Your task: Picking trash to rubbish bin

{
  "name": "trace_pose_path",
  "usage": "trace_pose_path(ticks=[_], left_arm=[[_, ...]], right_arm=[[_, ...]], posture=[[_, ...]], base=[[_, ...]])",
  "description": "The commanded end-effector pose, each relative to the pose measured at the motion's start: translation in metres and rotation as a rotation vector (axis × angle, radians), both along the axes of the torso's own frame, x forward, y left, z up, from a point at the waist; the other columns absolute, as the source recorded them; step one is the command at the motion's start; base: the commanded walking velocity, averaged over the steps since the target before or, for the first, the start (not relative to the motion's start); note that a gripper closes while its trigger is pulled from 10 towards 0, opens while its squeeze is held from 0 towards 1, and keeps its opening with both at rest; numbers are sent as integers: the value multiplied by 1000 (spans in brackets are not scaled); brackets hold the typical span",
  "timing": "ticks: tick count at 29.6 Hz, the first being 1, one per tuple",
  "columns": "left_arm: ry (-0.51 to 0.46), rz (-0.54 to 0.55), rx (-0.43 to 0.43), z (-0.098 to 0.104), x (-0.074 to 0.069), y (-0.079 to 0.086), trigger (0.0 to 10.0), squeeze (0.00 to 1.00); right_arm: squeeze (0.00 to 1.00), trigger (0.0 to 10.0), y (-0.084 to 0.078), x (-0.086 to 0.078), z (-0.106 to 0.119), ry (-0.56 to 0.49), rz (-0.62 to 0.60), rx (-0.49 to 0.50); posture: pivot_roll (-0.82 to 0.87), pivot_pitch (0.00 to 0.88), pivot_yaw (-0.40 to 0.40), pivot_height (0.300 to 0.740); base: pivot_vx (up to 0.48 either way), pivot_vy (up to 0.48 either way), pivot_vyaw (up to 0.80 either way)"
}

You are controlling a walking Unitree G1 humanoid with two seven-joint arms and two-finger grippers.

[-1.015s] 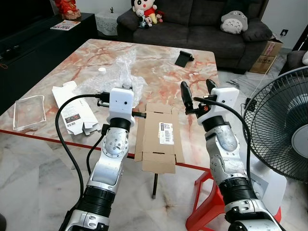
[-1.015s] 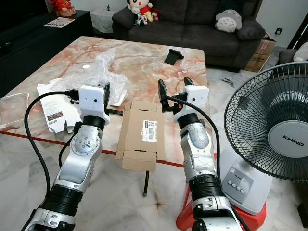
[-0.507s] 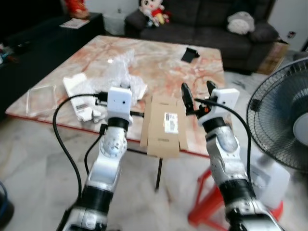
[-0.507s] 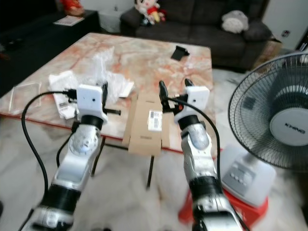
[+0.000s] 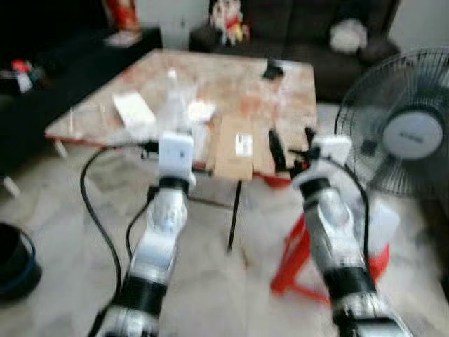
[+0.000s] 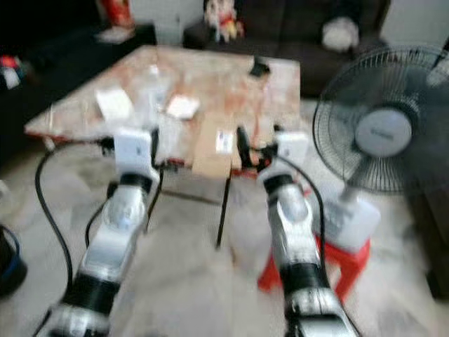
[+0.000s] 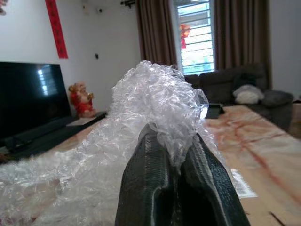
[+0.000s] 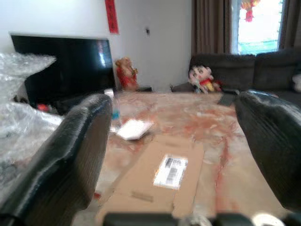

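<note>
So the bubble wrap (image 7: 155, 108) is a clear, crinkly wad pinched in the left tool (image 7: 171, 181), bunching up above its tips and trailing toward the worktop (image 5: 231, 77). Right tool (image 8: 174, 165) is wide open, holding nothing, raised before the flat cardboard (image 8: 157, 179).

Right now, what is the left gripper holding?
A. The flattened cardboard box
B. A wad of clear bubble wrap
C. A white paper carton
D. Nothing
B: in the left wrist view the left gripper is shut on crinkled clear bubble wrap, while the flattened cardboard box lies on the table.
</note>
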State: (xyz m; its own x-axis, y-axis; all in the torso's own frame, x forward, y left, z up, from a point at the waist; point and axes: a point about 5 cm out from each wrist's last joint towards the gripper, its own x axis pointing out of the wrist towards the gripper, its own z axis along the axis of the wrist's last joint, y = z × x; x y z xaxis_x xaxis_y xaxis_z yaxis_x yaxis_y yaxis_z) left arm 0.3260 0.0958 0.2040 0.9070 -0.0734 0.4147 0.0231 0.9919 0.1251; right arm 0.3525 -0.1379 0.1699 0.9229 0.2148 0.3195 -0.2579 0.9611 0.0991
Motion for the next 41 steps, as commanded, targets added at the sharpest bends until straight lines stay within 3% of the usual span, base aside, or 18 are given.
trace_pose_path(ticks=[1, 13, 15, 16, 20, 22, 23, 27, 29, 30, 31, 37, 41], left_arm=[[-15, 4, 17, 4, 0, -1, 10000, 0], [30, 26, 28, -7, 1, 4, 10000, 0], [95, 18, 46, -22, 2, 4, 10000, 0], [171, -9, 41, -41, 2, 4, 10000, 0], [207, -22, 29, -51, 1, 4, 10000, 0], [388, -19, 18, -98, -4, 11, 10000, 0], [535, -17, 37, -137, -14, 17, 10000, 0], [699, -17, 94, -178, -34, 22, 10000, 0], [848, -16, 108, -210, -55, 28, 10000, 0], [848, -16, 108, -210, -55, 28, 10000, 0], [926, -8, 105, -226, -68, 32, 10000, 0], [1118, 37, 63, -259, -101, 45, 10000, 0], [1285, 81, 27, -285, -138, 55, 10000, 0]], right_arm=[[0, 10000, -2, 1, 5, -11, -7, 10], [0, 10000, -12, 1, -4, 35, -30, 24], [0, 10000, -20, 2, -13, 80, -45, 31], [0, 10000, -29, 1, -27, 146, -67, 27], [0, 10000, -34, 0, -34, 174, -79, 12], [0, 10000, -51, -11, -72, 327, -97, -20], [0, 10000, -66, -25, -102, 450, -127, -55], [0, 10000, -82, -44, -131, 584, -170, -77], [0, 10000, -94, -65, -157, 712, -205, -91], [0, 10000, -94, -65, -157, 712, -205, -91], [0, 10000, -100, -79, -171, 788, -223, -102], [0, 10000, -111, -115, -202, 963, -278, -119], [0, 10000, -115, -146, -223, 1077, -309, -124]], posture=[[-112, 55, -65, 740], [-115, 59, -71, 740], [-114, 62, -74, 740], [-123, 64, -78, 740], [-123, 64, -78, 740], [-122, 68, -79, 740], [-126, 70, -78, 740], [-127, 74, -76, 740], [-127, 78, -75, 740], [-127, 78, -75, 740], [-125, 83, -74, 740], [-127, 85, -76, 740], [-125, 81, -71, 740]], base=[[-255, 0, 0], [-85, 0, 0], [0, 0, 0], [0, 0, 0], [0, 0, 0], [0, 0, 0], [0, 0, 0], [0, 0, 0], [0, 0, 0], [0, 0, 0], [0, 0, 0], [0, 0, 0], [0, 0, 148]])
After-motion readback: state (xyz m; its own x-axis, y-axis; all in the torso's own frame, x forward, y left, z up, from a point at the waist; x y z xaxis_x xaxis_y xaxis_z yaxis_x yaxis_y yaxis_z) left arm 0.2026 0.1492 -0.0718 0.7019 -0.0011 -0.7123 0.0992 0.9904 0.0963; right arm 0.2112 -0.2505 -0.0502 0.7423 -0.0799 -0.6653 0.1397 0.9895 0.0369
